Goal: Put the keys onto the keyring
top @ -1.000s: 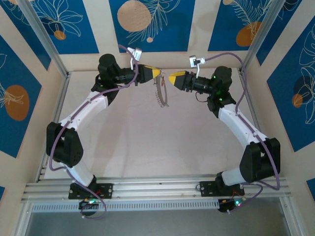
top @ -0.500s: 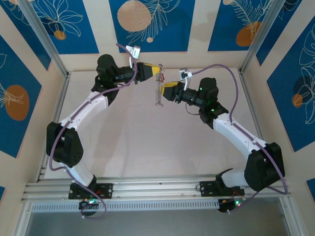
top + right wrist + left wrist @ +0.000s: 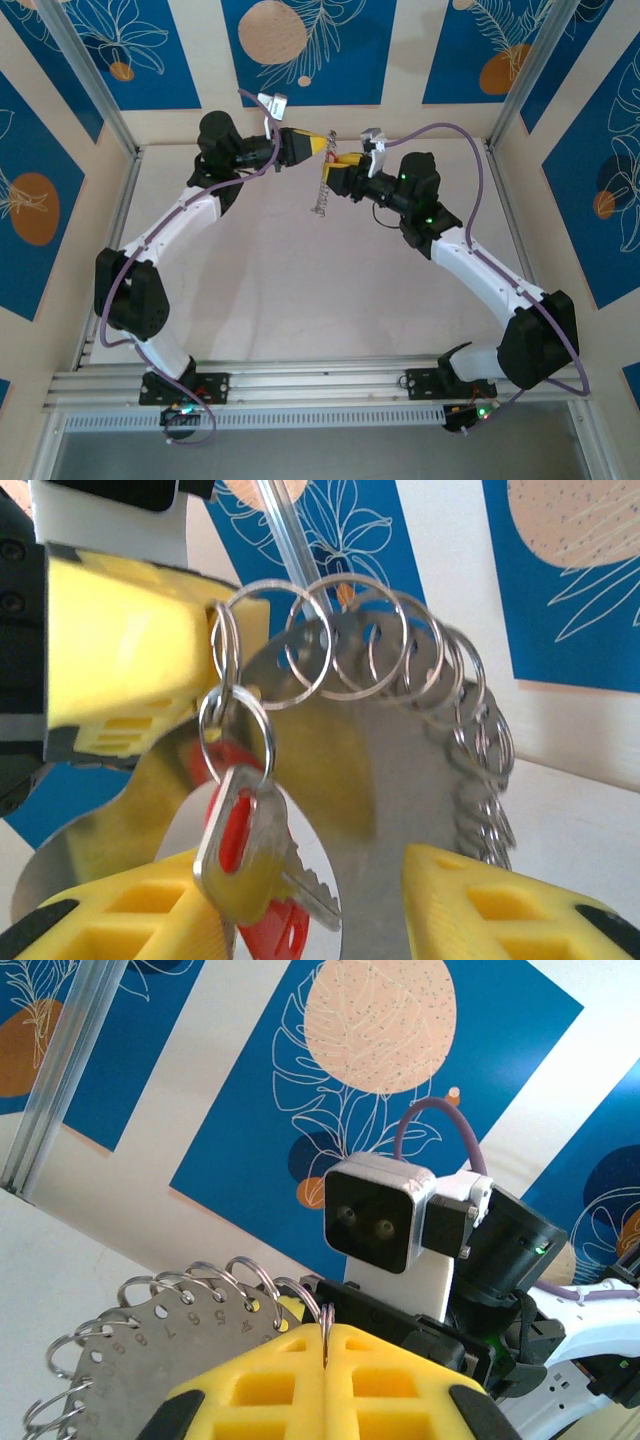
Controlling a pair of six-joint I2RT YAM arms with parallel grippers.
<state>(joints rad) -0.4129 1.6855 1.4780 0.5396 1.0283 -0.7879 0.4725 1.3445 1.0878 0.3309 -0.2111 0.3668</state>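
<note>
Left gripper [image 3: 327, 1338] clenched on one split ring [image 3: 222, 640] of the keyring [image 3: 140, 1360], a numbered metal plate fringed with rings, hanging above the bench's [image 3: 250, 290] far edge, mid-width. The key [image 3: 250, 850], silvery with red behind, hangs from that ring by a smaller ring. Right gripper [image 3: 320, 920] released, fingers astride the key.

Pale table [image 3: 300, 290]; blue leaf-print wall panels [image 3: 350, 60]; aluminium corner posts [image 3: 88, 80].

Top camera high, far; wrist cameras close, opposed, sharing ring plate [image 3: 395, 780].
</note>
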